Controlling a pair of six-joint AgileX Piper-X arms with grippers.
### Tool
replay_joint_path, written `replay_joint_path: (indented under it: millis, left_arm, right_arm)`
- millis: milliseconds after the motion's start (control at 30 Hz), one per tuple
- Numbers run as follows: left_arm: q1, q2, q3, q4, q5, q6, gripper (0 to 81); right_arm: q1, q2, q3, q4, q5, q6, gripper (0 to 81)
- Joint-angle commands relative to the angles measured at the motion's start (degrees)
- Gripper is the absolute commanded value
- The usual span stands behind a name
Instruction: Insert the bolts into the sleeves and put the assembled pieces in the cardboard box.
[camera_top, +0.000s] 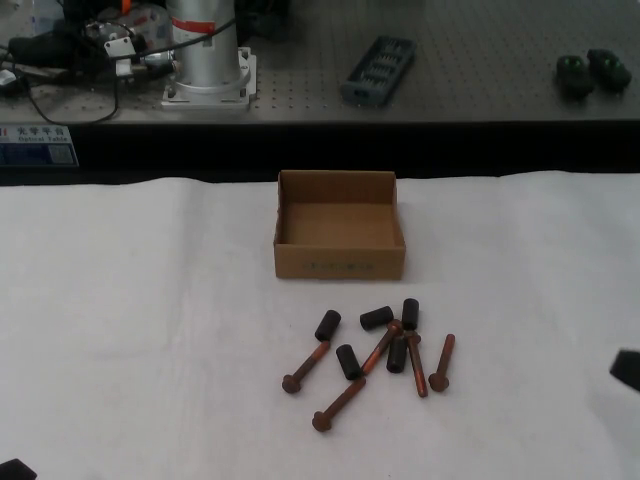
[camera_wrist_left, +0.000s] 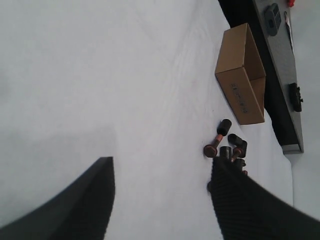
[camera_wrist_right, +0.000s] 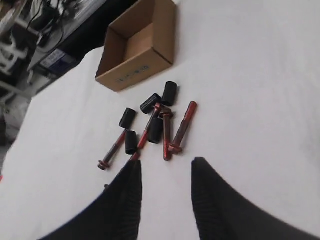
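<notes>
Five black sleeves (camera_top: 328, 325) and a handful of copper-coloured bolts (camera_top: 338, 404) lie in a loose heap on the white surface (camera_top: 150, 350), some crossing or touching each other. One bolt's tip meets a sleeve, but I cannot tell whether it sits inside. The cardboard box (camera_top: 340, 235) stands just beyond the heap, open side up, near the far edge of the white cover.

The left claw (camera_wrist_left: 160, 160) hangs over bare cover off to one side of the heap, its fingers spread wide with nothing between them. The right claw (camera_wrist_right: 167, 162) hangs well to the right of the heap, its fingers also apart and holding nothing.

Farther back, a metal column (camera_top: 205, 50) stands on a dark perforated board.
</notes>
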Motion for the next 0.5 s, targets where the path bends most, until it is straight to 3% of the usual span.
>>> replay_joint_path:
  millis: [0,233,467]
  left_arm:
    - [0.2,0.0,-0.6,-0.8,-0.3,-0.2,41.8]
    - [0.2,0.0,-0.6,-0.8,1.1,-0.2,41.8]
    - [0.2,0.0,-0.6,-0.8,2.7,-0.2,41.8]
  right_arm:
    - [0.1,13.3,-8.6,-1.2,-4.2,-12.6,26.8]
    - [0.1,36.2,-25.0,3.8,-8.9,-33.0,26.9]
    - [0.1,47.8,-38.0,13.3,-8.6,-61.6,26.9]
